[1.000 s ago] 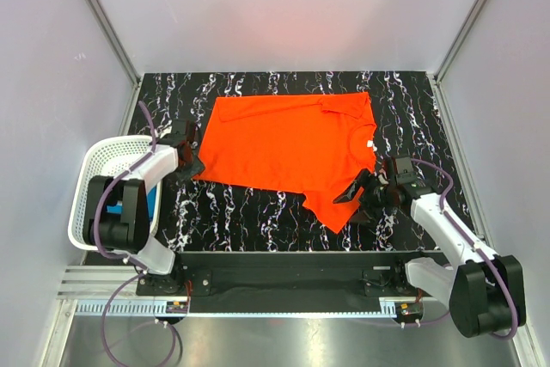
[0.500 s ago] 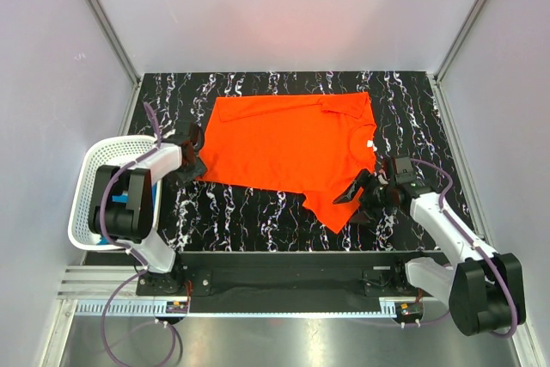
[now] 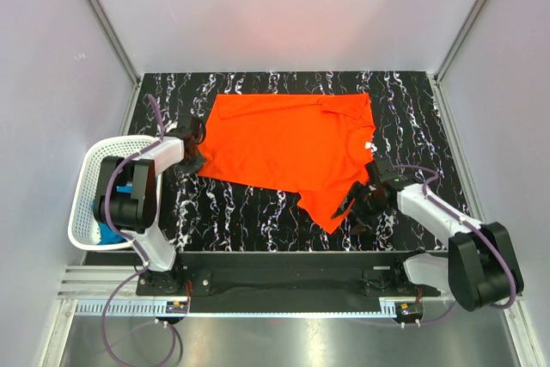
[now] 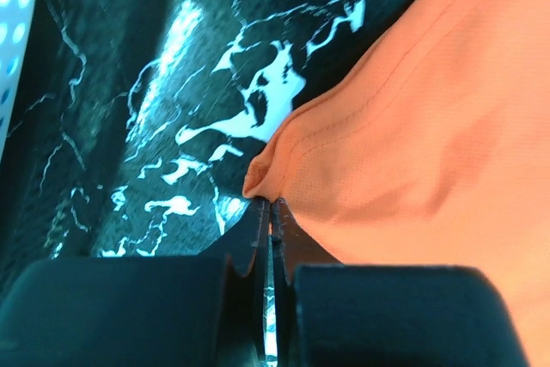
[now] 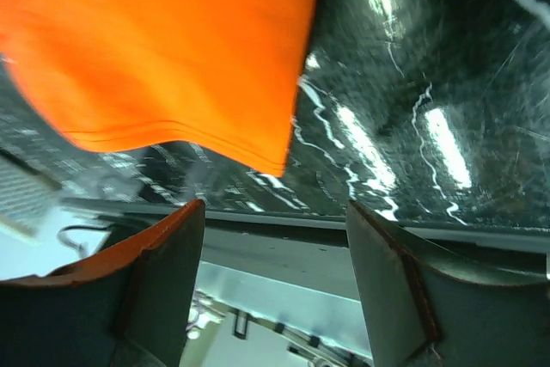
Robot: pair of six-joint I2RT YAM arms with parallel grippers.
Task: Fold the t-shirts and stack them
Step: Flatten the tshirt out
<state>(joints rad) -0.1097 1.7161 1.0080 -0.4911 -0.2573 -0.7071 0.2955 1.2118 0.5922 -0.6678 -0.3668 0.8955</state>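
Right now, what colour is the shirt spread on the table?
The shirt is plain bright orange-red, clearest in the top view.

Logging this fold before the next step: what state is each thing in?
orange t-shirt: spread out, partly folded
teal t-shirt: bunched in the white mesh basket
white mesh basket: upright
left pincer: shut on the orange t-shirt's corner
right pincer: open by the near corner

Top view looks down on the table (image 3: pixel 241 212); wrist views sit close at edges of the shirt (image 3: pixel 284 139).
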